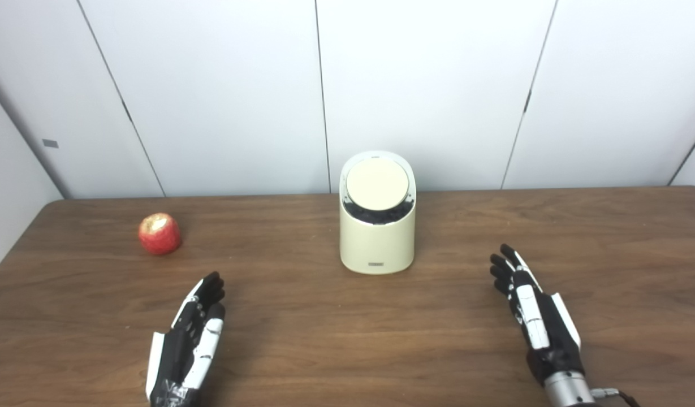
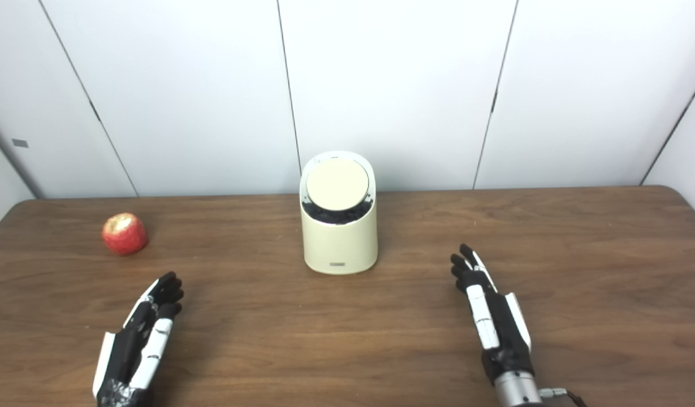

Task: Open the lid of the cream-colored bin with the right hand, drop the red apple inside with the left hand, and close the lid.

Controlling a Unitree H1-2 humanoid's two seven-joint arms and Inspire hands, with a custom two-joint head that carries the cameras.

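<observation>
I'd cup the red apple (image 1: 159, 233) (far left; firm, smooth, likely to roll) around its sides; left hand (image 1: 189, 341) spread wide, empty.

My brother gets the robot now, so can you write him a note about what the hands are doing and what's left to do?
Left hand: open, holding nothing, over the near left of the brown wooden table.
Right hand: open, holding nothing, near right.
Round red apple: on the table at far left, beyond the left hand, untouched.
Cream-colored plastic bin: upright at the table's middle, its round lid down.
Done: nothing yet.
Left: right hand opens the lid, left hand picks up the apple and drops it in, then the lid is closed.
</observation>
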